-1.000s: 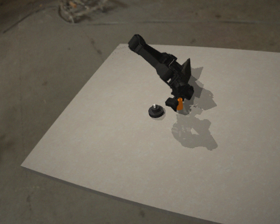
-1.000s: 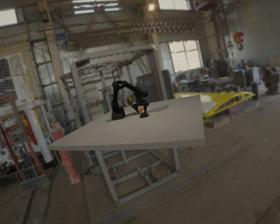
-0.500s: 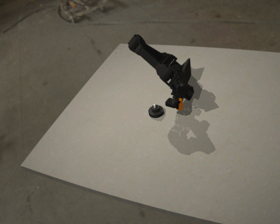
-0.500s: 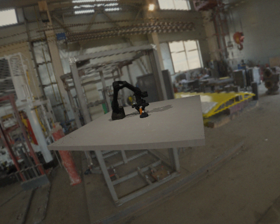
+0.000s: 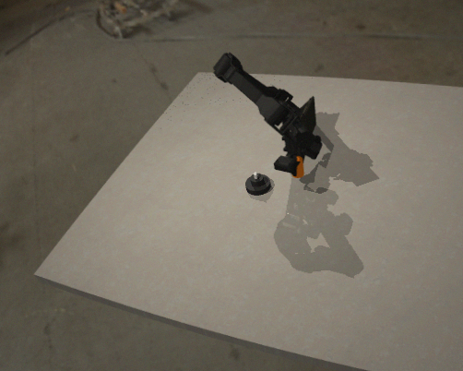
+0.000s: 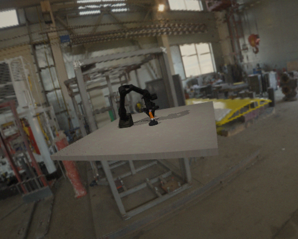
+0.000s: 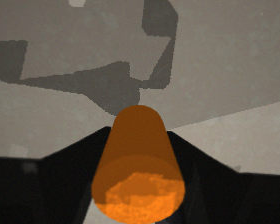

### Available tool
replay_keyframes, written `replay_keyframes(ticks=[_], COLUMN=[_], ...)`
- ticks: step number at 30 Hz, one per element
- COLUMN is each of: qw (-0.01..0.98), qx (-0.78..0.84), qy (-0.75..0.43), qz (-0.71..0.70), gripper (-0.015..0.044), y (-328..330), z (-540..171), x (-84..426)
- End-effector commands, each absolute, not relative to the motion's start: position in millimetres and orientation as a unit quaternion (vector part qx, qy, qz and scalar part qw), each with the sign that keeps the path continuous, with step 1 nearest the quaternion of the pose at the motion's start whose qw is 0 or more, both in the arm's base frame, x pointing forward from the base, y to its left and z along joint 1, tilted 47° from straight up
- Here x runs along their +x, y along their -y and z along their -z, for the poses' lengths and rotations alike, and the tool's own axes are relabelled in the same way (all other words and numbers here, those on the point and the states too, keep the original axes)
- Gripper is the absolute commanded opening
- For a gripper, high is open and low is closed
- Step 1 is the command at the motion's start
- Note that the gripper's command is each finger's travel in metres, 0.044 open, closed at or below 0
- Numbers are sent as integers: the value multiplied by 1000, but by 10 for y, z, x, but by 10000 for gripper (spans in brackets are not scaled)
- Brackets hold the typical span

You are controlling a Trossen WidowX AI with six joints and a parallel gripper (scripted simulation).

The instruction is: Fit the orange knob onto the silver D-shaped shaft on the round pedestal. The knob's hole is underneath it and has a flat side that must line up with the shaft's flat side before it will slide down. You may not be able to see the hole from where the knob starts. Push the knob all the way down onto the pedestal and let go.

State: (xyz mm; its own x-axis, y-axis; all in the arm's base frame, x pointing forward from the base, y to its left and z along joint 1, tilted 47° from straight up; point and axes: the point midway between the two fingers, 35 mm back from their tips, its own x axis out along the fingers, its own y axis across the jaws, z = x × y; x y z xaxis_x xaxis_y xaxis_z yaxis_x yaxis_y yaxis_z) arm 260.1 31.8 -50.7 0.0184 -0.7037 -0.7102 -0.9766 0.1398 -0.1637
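The orange knob (image 5: 299,169) (image 6: 151,115) (image 7: 138,145) is between the fingers of my gripper (image 5: 296,165) (image 6: 150,113) (image 7: 138,134), which is shut on it. The knob appears slightly above the table. Its underside and hole are hidden. The round black pedestal (image 5: 257,186) (image 6: 152,122) stands on the table, to the left of the knob in the top view, a short gap away. The small silver shaft (image 5: 255,174) points up from its middle; its flat side cannot be made out. The pedestal is not in the wrist view.
The pale table top (image 5: 178,240) (image 6: 168,140) carries the pedestal and the arm's base (image 6: 126,122). The arm's shadows lie across the table around the gripper. The table's near edge is far from the gripper in the top view.
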Motion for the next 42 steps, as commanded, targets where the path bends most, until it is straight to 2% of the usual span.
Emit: replay_keyframes(ticks=[1, 15, 20, 42], qw=[348, 333, 332, 366], qx=[-623, -613, -616, -762], qy=[-671, -691, -689, -523], qz=[-200, -191, -189, -109], gripper=[0, 0, 0, 0], y=[-479, -1038, -1060, -1524], z=[394, -221, -245, -377], x=[2626, 2504, 2496, 2517])
